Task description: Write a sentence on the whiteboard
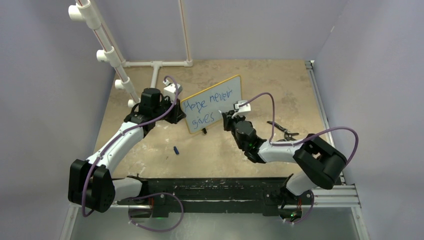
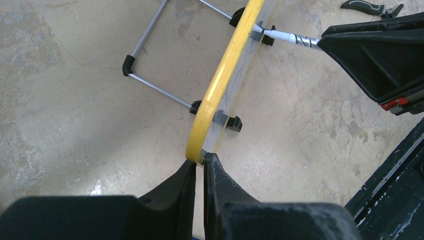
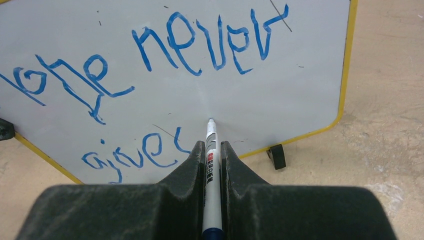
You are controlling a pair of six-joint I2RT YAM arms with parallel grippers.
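The whiteboard stands tilted at mid-table, yellow-framed, on black feet. The sentence in blue reads "Hope never" on the top line and "gives" below. My left gripper is shut on the yellow frame at the board's left end. My right gripper is shut on a white marker with a blue end. The marker's tip is at the board's face just right of "gives". The right gripper sits in front of the board's lower middle.
A blue cap lies on the table in front of the board. Black pliers lie to the right. A white pipe frame stands at the back left. A wire stand props the board from behind. A black rail runs along the near edge.
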